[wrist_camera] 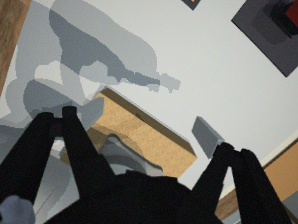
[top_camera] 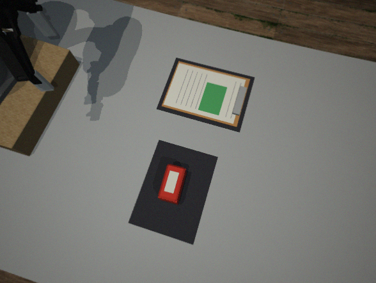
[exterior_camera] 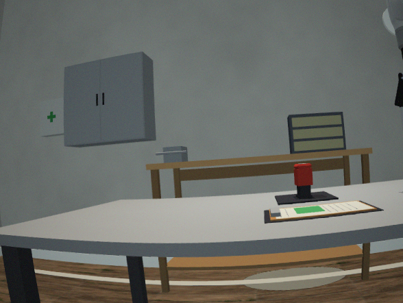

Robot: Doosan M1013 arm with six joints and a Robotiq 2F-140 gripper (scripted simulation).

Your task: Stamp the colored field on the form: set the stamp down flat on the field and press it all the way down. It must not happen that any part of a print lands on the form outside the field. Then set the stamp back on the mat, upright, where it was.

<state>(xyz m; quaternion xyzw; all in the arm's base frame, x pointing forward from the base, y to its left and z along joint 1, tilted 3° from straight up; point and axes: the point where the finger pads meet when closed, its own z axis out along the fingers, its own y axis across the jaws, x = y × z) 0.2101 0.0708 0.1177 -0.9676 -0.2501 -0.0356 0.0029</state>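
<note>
Grey-walled office w/ wall cabinet (exterior_camera: 107,99), first-aid box (exterior_camera: 52,117) and wooden bench (exterior_camera: 258,160) behind: a grey table (top_camera: 288,179) carries the job. Red stamp (top_camera: 172,183) stands upright on the dark mat (top_camera: 174,221), near the mat's centre, white label up. Just beyond the mat, apart from it, lies the clipboard (top_camera: 166,107) w/ the form (top_camera: 187,88); its green field (top_camera: 213,98) is bare, metal clip (top_camera: 240,100) at one end. Gripper (wrist_camera: 135,135) hangs at the table's far corner over a wooden block (top_camera: 29,112), well apart from stamp and form, fingers spread fully, nothing between them. A grey pad (wrist_camera: 206,136) shows on each fingertip.
</note>
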